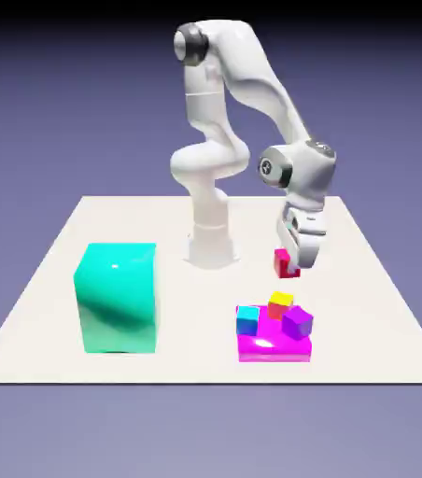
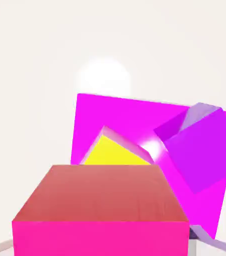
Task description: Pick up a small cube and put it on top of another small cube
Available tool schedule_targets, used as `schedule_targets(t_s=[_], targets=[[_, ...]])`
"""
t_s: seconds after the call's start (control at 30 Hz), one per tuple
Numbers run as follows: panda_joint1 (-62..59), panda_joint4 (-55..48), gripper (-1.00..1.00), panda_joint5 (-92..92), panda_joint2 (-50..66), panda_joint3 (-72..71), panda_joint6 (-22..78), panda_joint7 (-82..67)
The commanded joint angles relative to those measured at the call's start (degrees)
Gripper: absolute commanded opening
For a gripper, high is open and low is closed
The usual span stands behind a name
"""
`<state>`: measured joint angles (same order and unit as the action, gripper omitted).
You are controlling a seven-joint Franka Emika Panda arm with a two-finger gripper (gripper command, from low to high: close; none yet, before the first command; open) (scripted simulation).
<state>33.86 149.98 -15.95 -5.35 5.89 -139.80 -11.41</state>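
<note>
The small glossy red cube (image 1: 283,262) hangs in the air, with my gripper (image 1: 291,265) shut on it. It is above and behind the flat magenta slab (image 1: 273,348), apart from everything on it. A yellow small cube (image 1: 281,302), a blue small cube (image 1: 247,320) and a purple small cube (image 1: 298,322) rest on that slab. In the hand view the red cube (image 2: 100,210) fills the bottom and hides my fingertips. Just past it show the yellow cube (image 2: 116,152), the purple cube (image 2: 205,150) and the magenta slab (image 2: 127,117).
A big teal block (image 1: 117,297) stands on the white table (image 1: 364,308) at the exterior view's left, well away from the slab. The robot's base (image 1: 211,245) rises at the table's far middle.
</note>
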Motion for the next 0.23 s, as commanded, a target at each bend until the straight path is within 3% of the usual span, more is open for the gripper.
schedule_targets(t_s=[0.0, 0.07, 0.1, 0.2], targets=[[-0.18, 0.48, -1.00, -0.72, 2.01, 0.24, -2.55, 0.53], [-0.52, 1.35, -1.00, -1.87, 5.64, 0.70, -7.05, 1.38], [-0.52, 1.35, 1.00, -1.87, 5.64, 0.70, -7.05, 1.38], [-0.15, 0.39, 1.00, -0.60, 1.63, 0.20, -2.08, 0.44]])
